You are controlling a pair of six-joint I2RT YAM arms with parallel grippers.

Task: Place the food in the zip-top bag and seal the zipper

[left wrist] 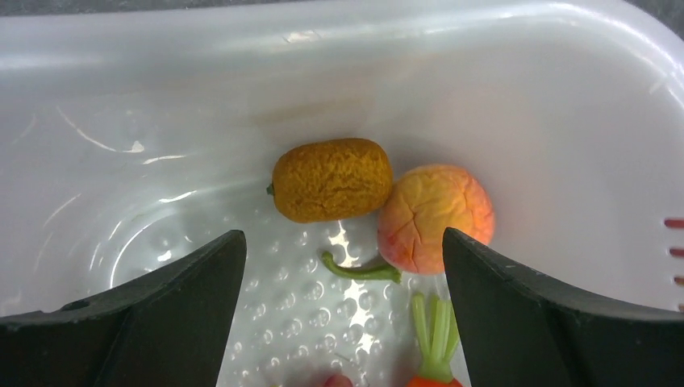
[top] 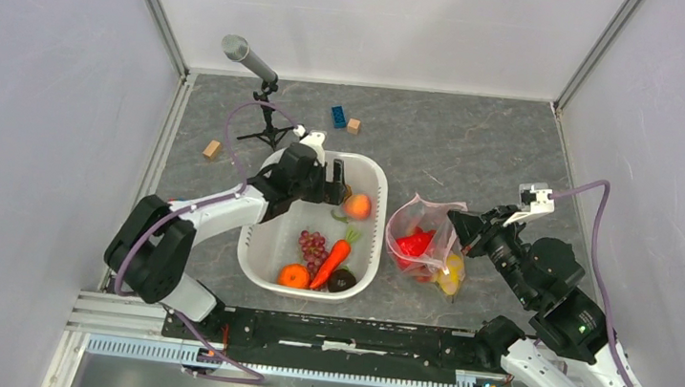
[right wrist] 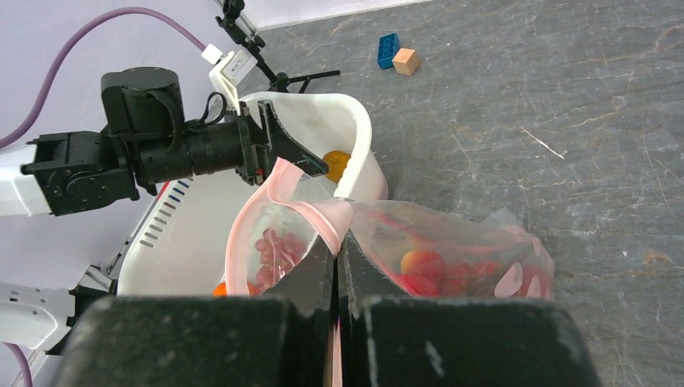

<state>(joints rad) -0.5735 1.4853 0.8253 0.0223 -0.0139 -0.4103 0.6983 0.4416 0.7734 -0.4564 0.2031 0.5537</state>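
The zip-top bag [top: 424,245] lies right of the white basin [top: 266,243], with a red pepper [top: 415,242] and a yellow fruit [top: 451,277] inside. My right gripper [top: 463,227] is shut on the bag's pink zipper strip [right wrist: 270,193], holding the mouth up; it also shows in the right wrist view [right wrist: 337,246]. The basin holds grapes [top: 312,244], a carrot [top: 331,262], an orange [top: 294,275] and a peach-coloured fruit [top: 358,205]. My left gripper [left wrist: 343,238] is open and empty above the basin floor, near a brown-orange oval fruit [left wrist: 331,179] and the peach-coloured fruit [left wrist: 435,218].
A microphone on a small tripod [top: 249,59] stands behind the basin. A blue block [top: 338,116] and a wooden block [top: 353,126] lie at the back, and another wooden block [top: 213,149] lies at the left. Grey walls close in both sides.
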